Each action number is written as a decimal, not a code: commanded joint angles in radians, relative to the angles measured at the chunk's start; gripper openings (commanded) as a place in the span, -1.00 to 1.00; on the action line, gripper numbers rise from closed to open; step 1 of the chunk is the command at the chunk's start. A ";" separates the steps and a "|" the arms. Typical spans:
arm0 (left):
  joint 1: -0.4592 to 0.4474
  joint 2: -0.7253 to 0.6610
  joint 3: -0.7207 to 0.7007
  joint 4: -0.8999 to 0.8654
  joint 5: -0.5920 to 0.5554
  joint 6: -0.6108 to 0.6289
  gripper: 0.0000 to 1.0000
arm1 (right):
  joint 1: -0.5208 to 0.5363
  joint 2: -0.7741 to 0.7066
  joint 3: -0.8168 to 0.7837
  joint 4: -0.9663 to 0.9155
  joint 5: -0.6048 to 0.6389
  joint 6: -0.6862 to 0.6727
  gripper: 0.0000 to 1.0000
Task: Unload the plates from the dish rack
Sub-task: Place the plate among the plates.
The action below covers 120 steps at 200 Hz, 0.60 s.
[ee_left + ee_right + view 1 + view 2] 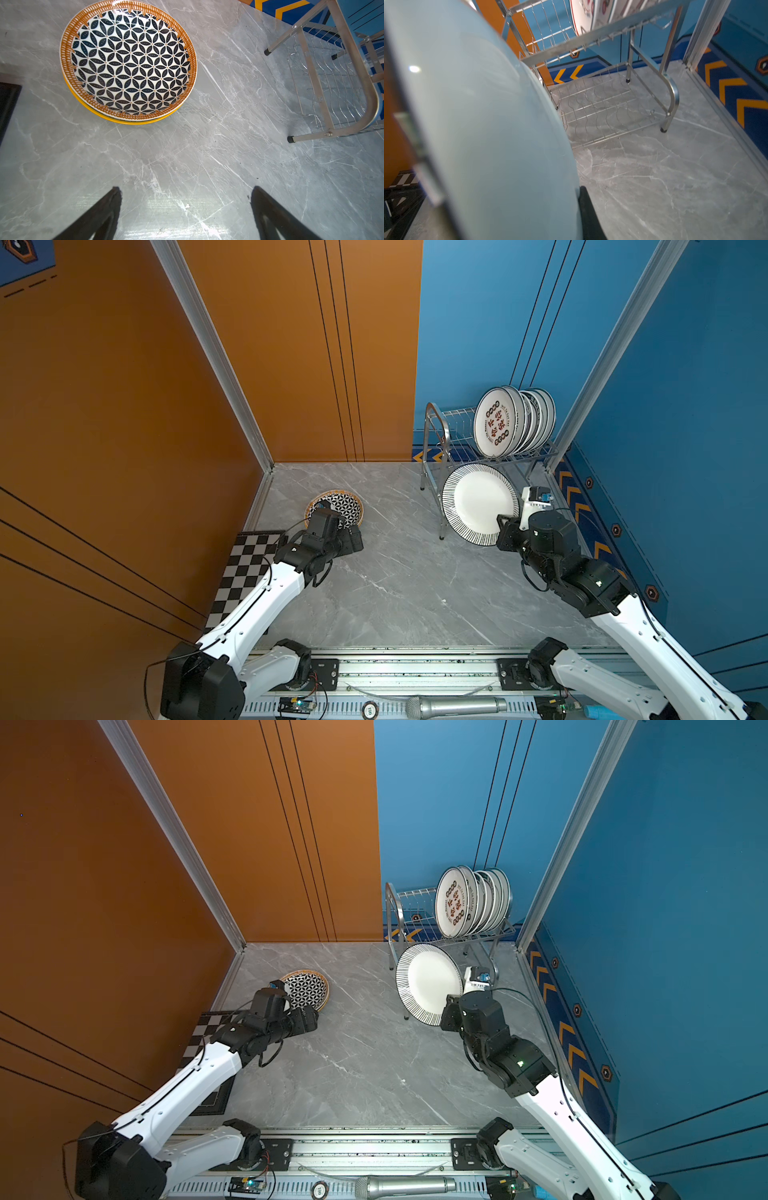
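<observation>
In both top views the right end effector (505, 523) is clenched on the lower rim of a striped plate (478, 502). The plate is held in the air, tilted, in front of the rack (435, 416) well above its lower tier; whether it touches the wire I cannot tell. The other plates (496, 420) stand packed on the upper tier. The left end effector (354, 537) hangs beside a patterned stack (347, 506) lying flat on the table (395, 593). The left wrist view shows its jaws released, wide apart, with nothing between them and the stack off to one side. In the right wrist view the plate's pale back fills the near side, with one finger (588, 212) pressed on it and the lower shelf (602, 108) beyond. The step, I judge, is laying this plate on the table in front of the rack. Draw it clear of the rack leg before turning, keep the edge grip firm, level it slowly and lower it.
</observation>
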 commanded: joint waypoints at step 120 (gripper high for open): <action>-0.068 -0.018 -0.150 0.170 0.227 -0.059 0.96 | 0.022 0.089 -0.317 0.368 -0.350 0.366 -1.00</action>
